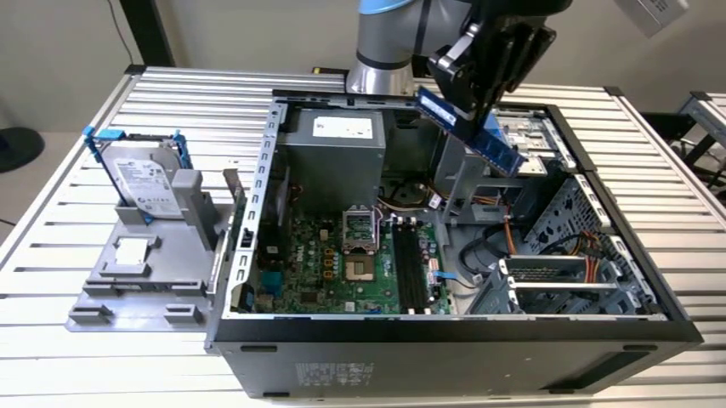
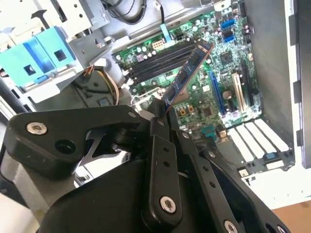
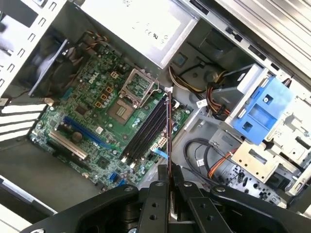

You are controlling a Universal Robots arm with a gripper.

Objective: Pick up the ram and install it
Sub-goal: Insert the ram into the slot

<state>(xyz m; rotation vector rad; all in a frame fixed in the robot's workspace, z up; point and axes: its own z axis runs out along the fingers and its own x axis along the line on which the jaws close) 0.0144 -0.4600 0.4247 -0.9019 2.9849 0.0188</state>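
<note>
Black linkage gripper (image 3: 167, 171) fills the foreground in both wrist views, jaws clamped shut on the middle of the ram (image 2: 187, 77) — a long, thin, dark-blue circuit-board stick with a row of chips. In the exterior view the ram (image 1: 499, 146) hangs tilted in the air above the open grey computer case (image 1: 454, 336), which lies on its side on the white slatted metal bench (image 1: 34, 280). It's well clear of the green motherboard (image 1: 329, 263) and off toward the exterior view's right of the long black memory slots (image 1: 411, 263).

My take on doing this bit well: it's all alignment. In the first wrist view the stick shows edge-on and runs at a clear angle to the slots (image 3: 146, 131), which needs correcting. It's slanted too, so I'd want the bottom edge level with the board before it touches anything — going in corner-first could jam it or flex it. Then seat it straight down with even pressure along the whole length. I can't tell from these shots whether the slot's end clips are open, or which way the notch faces.
</note>
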